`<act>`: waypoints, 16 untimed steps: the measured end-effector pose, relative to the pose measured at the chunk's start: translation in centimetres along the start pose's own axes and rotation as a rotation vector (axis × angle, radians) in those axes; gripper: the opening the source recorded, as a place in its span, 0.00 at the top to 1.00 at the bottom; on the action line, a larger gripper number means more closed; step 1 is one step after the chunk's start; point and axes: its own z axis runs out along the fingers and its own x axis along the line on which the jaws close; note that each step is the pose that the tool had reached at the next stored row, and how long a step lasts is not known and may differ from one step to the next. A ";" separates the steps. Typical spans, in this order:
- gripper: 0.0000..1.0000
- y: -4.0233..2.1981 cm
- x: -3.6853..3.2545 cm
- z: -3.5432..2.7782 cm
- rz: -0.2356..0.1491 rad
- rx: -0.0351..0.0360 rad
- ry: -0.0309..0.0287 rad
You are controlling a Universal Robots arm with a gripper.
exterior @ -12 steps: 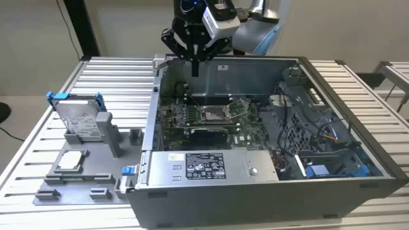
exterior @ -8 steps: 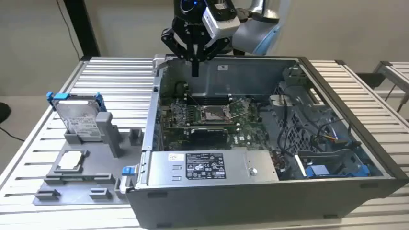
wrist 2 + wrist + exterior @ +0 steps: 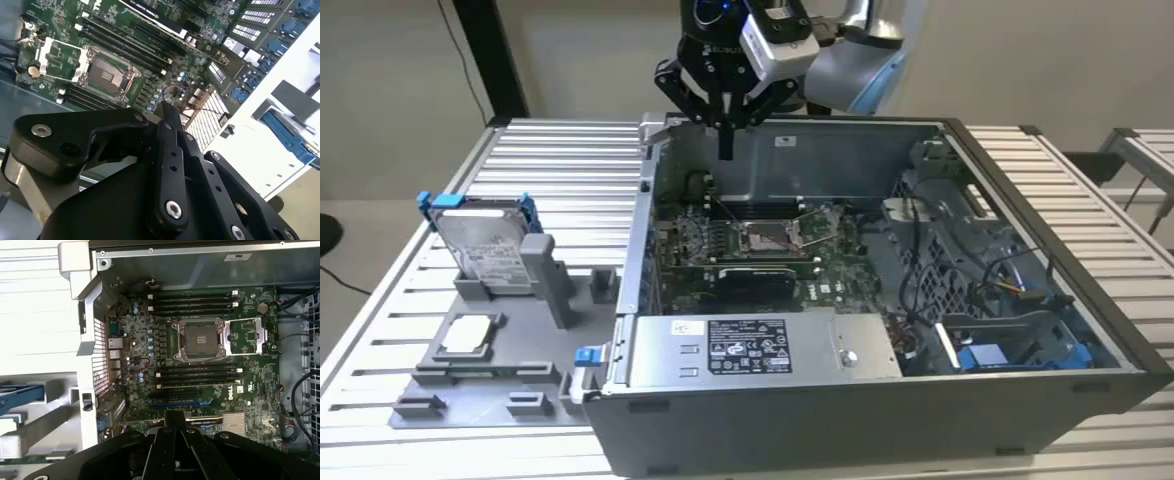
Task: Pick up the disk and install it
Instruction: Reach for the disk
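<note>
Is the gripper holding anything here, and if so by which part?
Nothing is held. The gripper hangs over the open computer case; the disk stands in its grey holder.

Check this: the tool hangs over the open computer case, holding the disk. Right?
No. The exterior view shows the tool hanging over the open computer case but holding nothing; the disk stands in the grey holder beside the case.

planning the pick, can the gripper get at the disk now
Probably yes: the disk stands upright in its stand beside the case, nothing above it; the gripper hovers over the case.
</note>
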 end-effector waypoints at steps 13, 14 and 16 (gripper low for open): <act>1.00 -0.13 1.83 -0.04 -0.001 -0.0001 0.0000; 1.00 -0.14 2.04 -0.04 -0.001 -0.0001 0.0000; 1.00 -0.17 2.47 -0.05 -0.001 -0.0001 0.0000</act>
